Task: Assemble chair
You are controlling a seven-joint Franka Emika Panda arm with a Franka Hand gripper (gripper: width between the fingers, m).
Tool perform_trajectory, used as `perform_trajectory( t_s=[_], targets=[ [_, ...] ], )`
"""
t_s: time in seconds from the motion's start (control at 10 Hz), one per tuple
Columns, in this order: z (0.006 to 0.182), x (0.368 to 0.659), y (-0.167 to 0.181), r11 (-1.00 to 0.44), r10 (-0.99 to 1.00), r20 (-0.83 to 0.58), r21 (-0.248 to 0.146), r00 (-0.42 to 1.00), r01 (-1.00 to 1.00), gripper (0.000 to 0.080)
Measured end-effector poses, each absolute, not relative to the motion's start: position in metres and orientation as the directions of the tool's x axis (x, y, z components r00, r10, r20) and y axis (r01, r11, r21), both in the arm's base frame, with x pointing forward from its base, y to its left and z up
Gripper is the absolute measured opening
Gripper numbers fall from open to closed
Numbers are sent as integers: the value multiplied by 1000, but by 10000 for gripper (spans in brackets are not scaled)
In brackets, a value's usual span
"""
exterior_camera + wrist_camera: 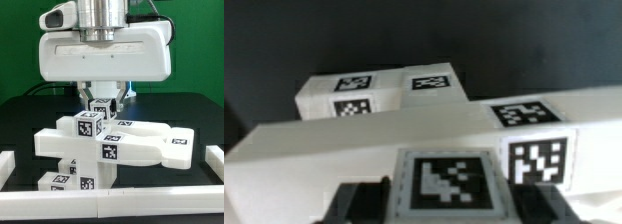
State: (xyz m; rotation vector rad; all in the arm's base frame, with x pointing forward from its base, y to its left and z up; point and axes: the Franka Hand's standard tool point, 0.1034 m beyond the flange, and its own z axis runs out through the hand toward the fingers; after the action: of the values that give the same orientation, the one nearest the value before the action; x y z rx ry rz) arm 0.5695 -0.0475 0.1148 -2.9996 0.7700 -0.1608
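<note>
Jaws of the gripper (104, 100) were closed around a small matte white tagged post (101, 103) at the top of the stack, gripping it from above under the broad white body of the arm's hand (100, 55). Beneath, the black counter (25, 115) carried the chair (105, 145) in a partly joined state near its middle: a flat white slab with rounded arms (150, 145) lay crosswise, a blocky white piece (65, 140) stuck out toward the exterior view's left, and a shorter white block with several tags (70, 178) sat below at the front. Plain white border rails (12, 170) edged the counter on both sides. My judgement was that several parts already stood together while the held post was only being set in place, so the build was somewhere in its middle, with the remaining parts and the final seating yet to do; exactly which joints were locked could not be told. No brand or readable writing showed; the only markings were black-and-white square tags (445, 180), seen large in the wrist view.
</note>
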Motion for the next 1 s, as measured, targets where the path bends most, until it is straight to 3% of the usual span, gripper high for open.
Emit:
perform_trajectory(
  t_s=[0.4, 0.7, 0.9, 1.0],
  targets=[
    [115, 570, -45, -593, -803, 33, -132, 595, -794, 285],
    [115, 570, -45, -518, -853, 16, -141, 521, -844, 285],
    [115, 570, -45, -557, -828, 23, -140, 560, -818, 577],
    [115, 570, -43, -681, -729, 39, -130, 683, -720, 627]
  ],
)
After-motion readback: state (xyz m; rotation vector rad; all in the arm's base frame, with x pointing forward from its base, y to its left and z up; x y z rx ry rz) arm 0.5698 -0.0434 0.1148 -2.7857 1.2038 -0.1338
